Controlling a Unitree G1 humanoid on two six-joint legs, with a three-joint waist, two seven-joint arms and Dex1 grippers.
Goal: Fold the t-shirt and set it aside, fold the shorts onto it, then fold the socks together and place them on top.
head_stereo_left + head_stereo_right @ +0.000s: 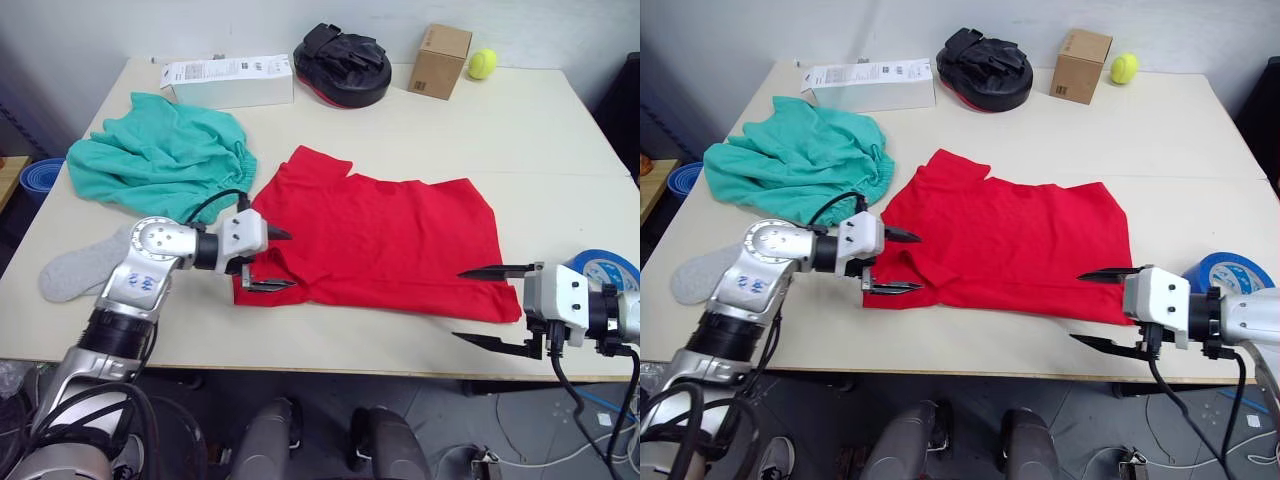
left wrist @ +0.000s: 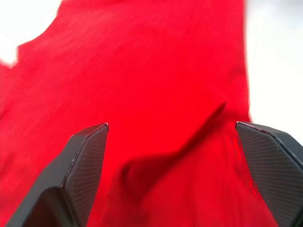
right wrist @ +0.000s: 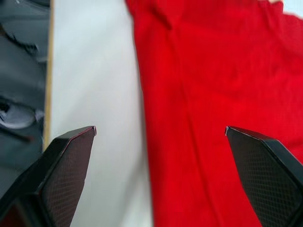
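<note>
Right claw gapes at the t-shirt, lying left-right across the table.

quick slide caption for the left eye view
Both open grippers, left and right, flank the red t-shirt partly folded on the table.

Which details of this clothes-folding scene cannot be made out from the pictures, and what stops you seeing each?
- The socks: one grey shape in the left eye view, partly behind the left arm; whether both are there cannot be told.
- The t-shirt: no chest print shows on the side facing up.
- The shorts: bunched folds hide any drawstring.
- White box: its printed label is too small to read.
</note>
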